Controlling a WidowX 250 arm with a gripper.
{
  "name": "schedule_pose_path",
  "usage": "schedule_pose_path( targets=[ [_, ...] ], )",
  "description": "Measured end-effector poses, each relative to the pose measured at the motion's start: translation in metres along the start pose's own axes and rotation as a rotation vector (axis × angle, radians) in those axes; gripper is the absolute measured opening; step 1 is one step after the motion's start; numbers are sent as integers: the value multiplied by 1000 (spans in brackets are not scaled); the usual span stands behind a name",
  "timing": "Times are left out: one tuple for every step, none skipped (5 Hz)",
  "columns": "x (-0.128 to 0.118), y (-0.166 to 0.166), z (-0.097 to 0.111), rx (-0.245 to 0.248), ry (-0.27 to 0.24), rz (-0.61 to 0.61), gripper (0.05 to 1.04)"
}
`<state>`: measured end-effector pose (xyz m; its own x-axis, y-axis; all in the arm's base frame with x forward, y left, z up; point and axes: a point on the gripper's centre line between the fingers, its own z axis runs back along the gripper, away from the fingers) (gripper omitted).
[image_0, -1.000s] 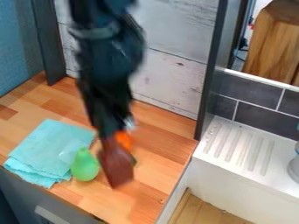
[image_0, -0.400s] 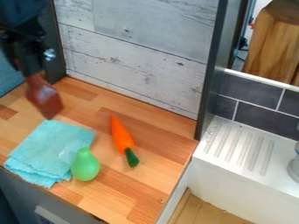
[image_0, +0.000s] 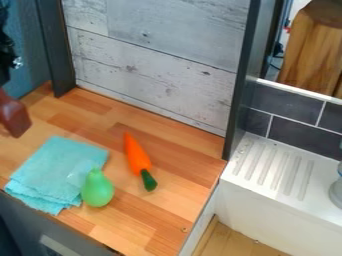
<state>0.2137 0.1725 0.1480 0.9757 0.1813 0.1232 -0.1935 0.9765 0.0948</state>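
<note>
Tool position: my tool (image_0: 15, 120), reddish-brown at its lower end, was at the left edge of the camera view, near the back left part of the counter (image_0: 172, 200). I could not tell whether it was released, clenched or grasping anything.

Nearest thing: the folded turquoise cloth (image_0: 53, 167), lying flat towards the counter's front left, apart from the tool. Judged light, limp and not fragile; likely to drag or unfold if taken by 1 layer. Best hold: a pinch from above on the raised folds, deep enough to catch all layers, clear of the loose front edge.

2 other things noted. The green pear-shaped thing (image_0: 97, 191) sat at the cloth's right edge; I could not tell whether it rested on the fabric. Judged light, smooth and firm, apt to roll or slip. Best hold: across the rounded body, low down, not by the narrow neck.

The orange carrot (image_0: 137, 156) lay on its side on bare wood, well apart from the tool, green end towards the front. Judged light and stiff. Best hold: across the thicker orange part, since the tapered tip could have slid or pivoted.
</note>
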Motion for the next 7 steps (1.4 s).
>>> schedule_pose_path(
  targets=[
    [-3, 23, -14, 4, 62, 51, 327],
    [0, 40, -33, -10, 132, 79, 327],
    [4, 50, -49, 3, 193, 93, 327],
    [8, 53, -63, -9, 214, 87, 327],
    [12, 56, -69, -9, 216, 80, 327],
    [15, 57, -71, -13, 217, 82, 389],
    [10, 53, -72, -39, 256, 112, 698]
  ],
)
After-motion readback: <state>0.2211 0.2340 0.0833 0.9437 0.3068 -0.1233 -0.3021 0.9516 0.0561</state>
